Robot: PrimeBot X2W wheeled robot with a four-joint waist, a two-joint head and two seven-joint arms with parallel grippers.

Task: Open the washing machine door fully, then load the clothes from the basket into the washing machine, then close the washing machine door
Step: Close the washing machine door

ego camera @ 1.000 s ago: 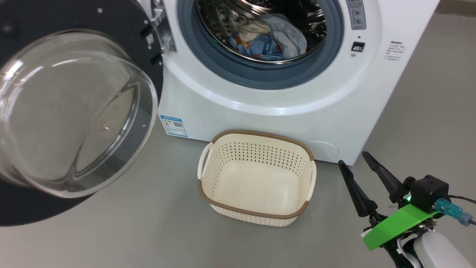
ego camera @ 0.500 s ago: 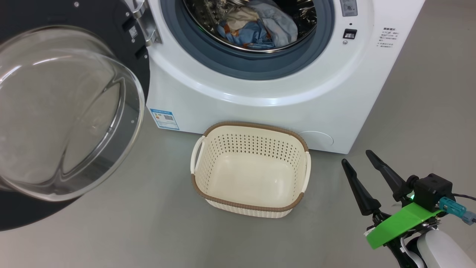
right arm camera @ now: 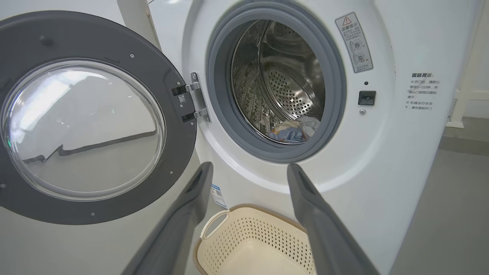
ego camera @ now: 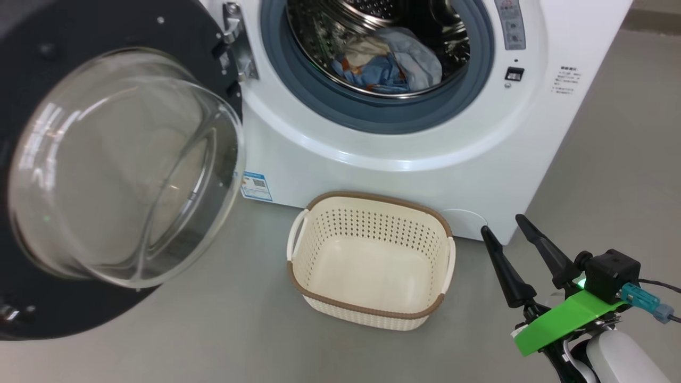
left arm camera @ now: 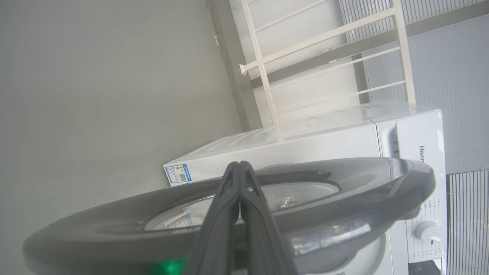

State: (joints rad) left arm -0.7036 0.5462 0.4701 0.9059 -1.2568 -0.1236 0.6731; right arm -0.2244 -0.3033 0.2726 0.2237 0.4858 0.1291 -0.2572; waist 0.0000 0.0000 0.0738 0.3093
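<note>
Presently the washing machine door [ego camera: 117, 170] stands swung wide at the left of the washing machine [ego camera: 404, 170], its glass bowl bulging outward. The clothes [ego camera: 388, 66] lie at the bottom of the steel drum [right arm camera: 294, 88], blue with a cream piece among them. The basket [ego camera: 372, 198] sits on the grey floor [ego camera: 213, 330], just before the machine's lower front edge, bare bottom showing. Right gripper [ego camera: 501, 223]: fingers spread wide, holding nothing, right of the basket. Left gripper [left arm camera: 238, 164]: fingers pressed together over the door's black outer face; contact cannot be told.
</note>
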